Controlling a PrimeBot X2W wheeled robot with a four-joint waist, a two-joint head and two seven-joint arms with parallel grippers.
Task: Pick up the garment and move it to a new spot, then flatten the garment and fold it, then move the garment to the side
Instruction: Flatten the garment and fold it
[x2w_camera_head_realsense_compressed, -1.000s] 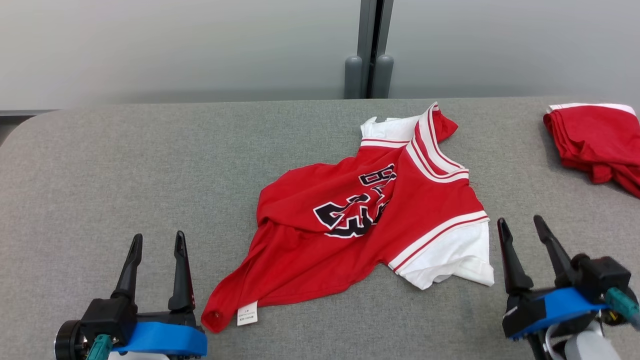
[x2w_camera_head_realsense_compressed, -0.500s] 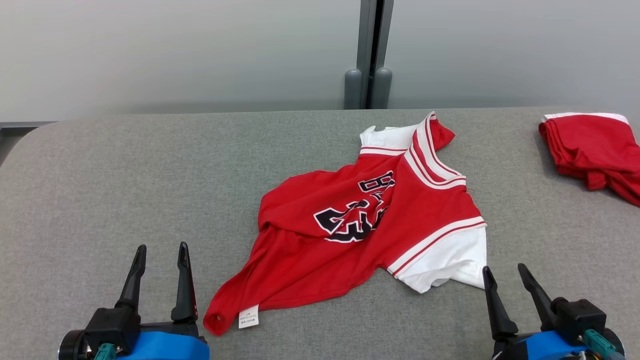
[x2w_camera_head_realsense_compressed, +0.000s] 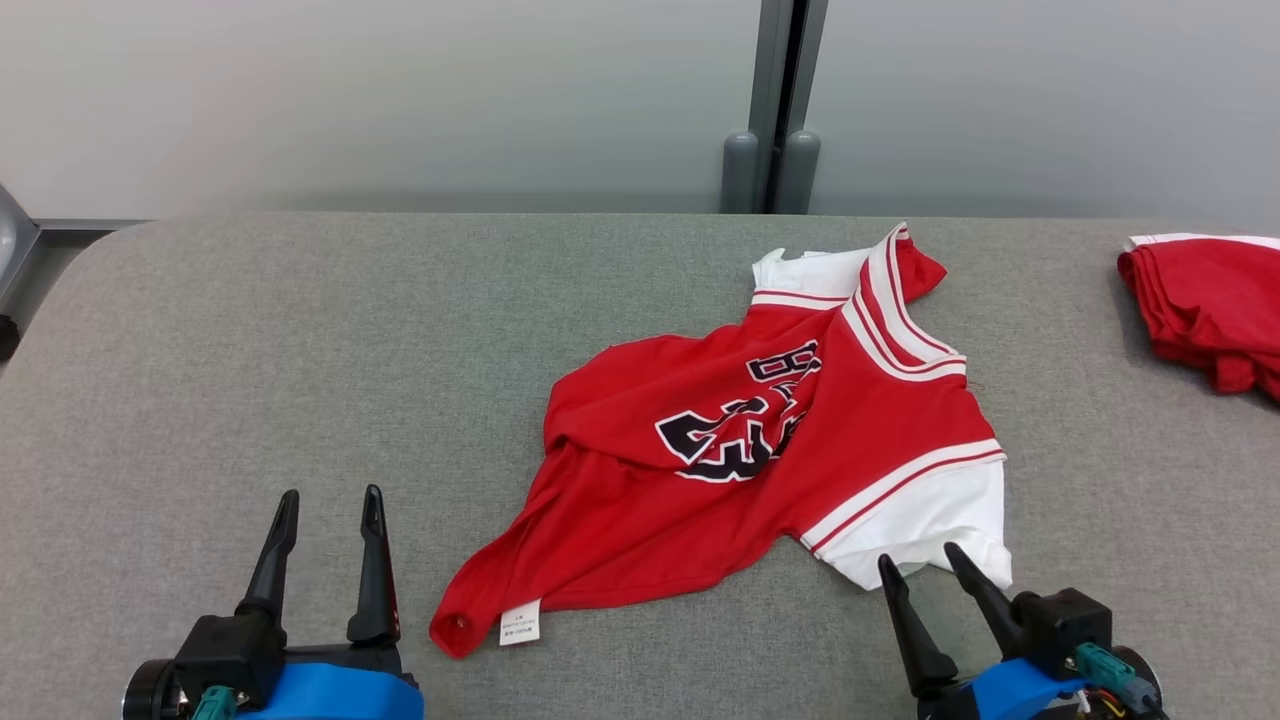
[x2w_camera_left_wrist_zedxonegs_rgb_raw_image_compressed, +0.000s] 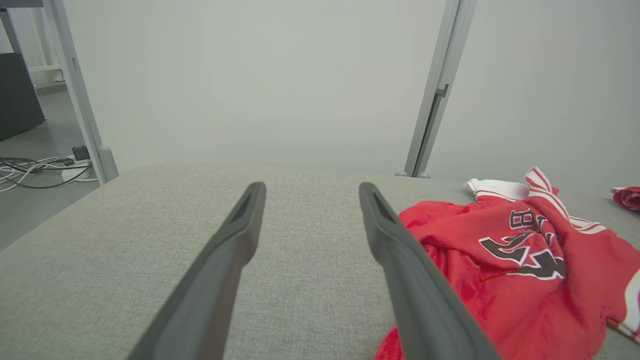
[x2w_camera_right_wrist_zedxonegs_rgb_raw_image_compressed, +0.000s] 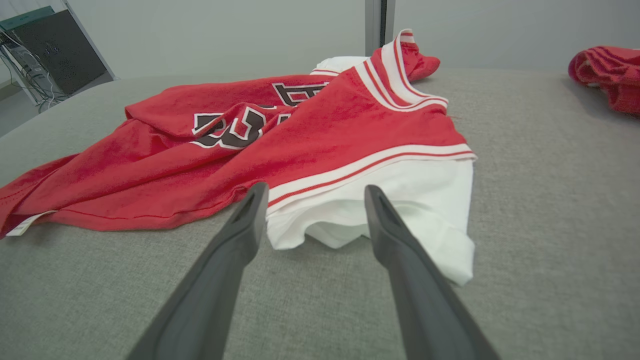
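Left gripper (x2w_camera_head_realsense_compressed: 331, 493) spread and empty, just left of the crumpled red jersey (x2w_camera_head_realsense_compressed: 700, 500) on the grey table (x2w_camera_head_realsense_compressed: 200, 350); hem label (x2w_camera_head_realsense_compressed: 520, 622) print unreadable; chest shows a black "B" above folded numerals; right gripper (x2w_camera_head_realsense_compressed: 917, 555) spread at the jersey's white sleeve (x2w_camera_head_realsense_compressed: 930, 515); advisable to pinch both sleeve layers low.

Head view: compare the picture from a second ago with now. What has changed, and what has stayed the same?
The right pincer moved inward and back, from beside the white sleeve to its near hem, still open. The view's slight shift is the camera's. Nothing was grasped. The open left pincer, the crumpled jersey and the other red garment stayed put.
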